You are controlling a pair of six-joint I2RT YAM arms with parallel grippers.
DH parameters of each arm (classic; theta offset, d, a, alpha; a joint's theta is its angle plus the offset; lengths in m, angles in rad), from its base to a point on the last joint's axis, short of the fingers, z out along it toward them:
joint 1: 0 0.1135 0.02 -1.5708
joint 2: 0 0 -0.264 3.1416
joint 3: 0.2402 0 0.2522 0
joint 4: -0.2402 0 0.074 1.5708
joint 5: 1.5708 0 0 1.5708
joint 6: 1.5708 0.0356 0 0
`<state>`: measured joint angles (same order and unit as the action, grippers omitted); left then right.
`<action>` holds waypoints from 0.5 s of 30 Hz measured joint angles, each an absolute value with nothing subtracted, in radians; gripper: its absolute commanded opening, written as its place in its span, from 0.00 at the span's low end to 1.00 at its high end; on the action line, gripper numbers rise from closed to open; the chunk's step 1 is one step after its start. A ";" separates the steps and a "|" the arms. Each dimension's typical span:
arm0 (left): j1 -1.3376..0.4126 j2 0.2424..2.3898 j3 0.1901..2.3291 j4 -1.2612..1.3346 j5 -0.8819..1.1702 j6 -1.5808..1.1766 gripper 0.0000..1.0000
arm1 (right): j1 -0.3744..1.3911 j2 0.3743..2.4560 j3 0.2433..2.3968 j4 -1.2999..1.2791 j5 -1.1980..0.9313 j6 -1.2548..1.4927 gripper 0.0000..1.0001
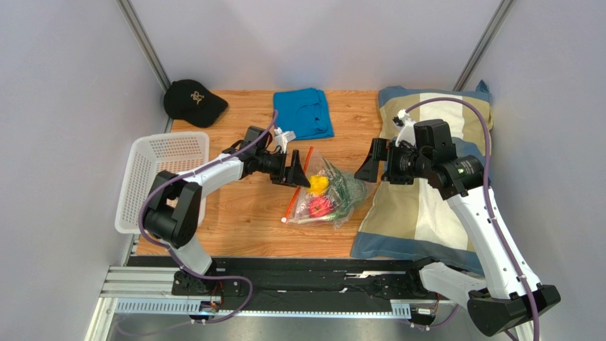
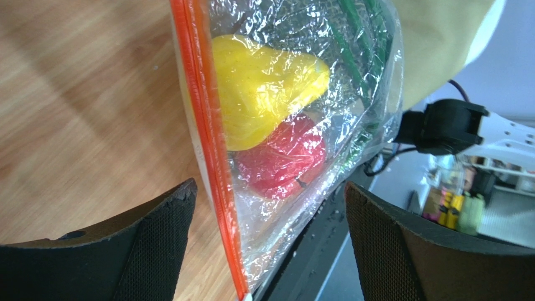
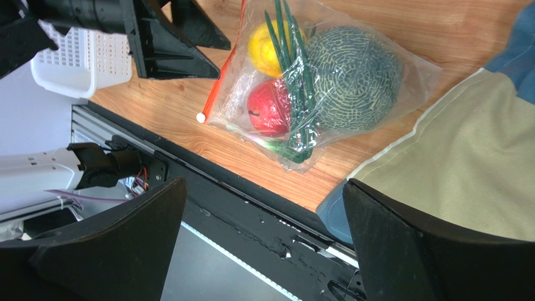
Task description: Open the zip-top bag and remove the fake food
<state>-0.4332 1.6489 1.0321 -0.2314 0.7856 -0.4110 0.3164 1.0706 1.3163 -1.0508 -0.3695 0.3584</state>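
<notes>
The zip-top bag [image 1: 328, 193] lies on the wooden table, its orange-red zip strip [image 1: 299, 183] along the left edge and the white slider [image 1: 283, 219] at the near end. Inside are a yellow fruit [image 1: 319, 185], a red fruit [image 1: 320, 207] and a grey-green netted melon [image 1: 348, 189] with green stems [image 3: 290, 81]. My left gripper [image 1: 295, 175] is open and hangs over the zip strip [image 2: 207, 125], which runs between its fingers; it holds nothing. My right gripper [image 1: 370, 162] is open and empty, just right of the bag over the pillow edge.
A white basket [image 1: 160, 177] stands at the left edge. A black cap [image 1: 193, 101] and a folded blue cloth [image 1: 304, 114] lie at the back. A striped pillow [image 1: 420, 206] covers the right side. The black rail [image 3: 251, 188] runs along the near edge.
</notes>
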 measured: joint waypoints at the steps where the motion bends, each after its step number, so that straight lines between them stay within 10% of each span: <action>1: -0.431 1.666 1.032 -0.221 0.814 -0.414 0.86 | 0.324 1.070 1.308 -1.045 -0.370 0.358 1.00; 8: -0.428 1.820 1.014 -0.152 0.899 -0.464 0.45 | 0.390 1.070 1.267 -1.028 -0.369 0.357 1.00; 12: -0.428 1.820 1.008 -0.108 0.923 -0.516 0.00 | 0.442 1.062 1.234 -0.998 -0.354 0.355 1.00; 15: -0.428 1.810 1.008 -0.096 0.926 -0.588 0.00 | 0.547 1.052 1.195 -0.958 -0.286 0.336 1.00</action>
<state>-0.4282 1.8103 1.0080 -0.0956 0.9264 -0.5877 0.5468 1.0523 1.1954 -0.9577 -0.2855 0.3363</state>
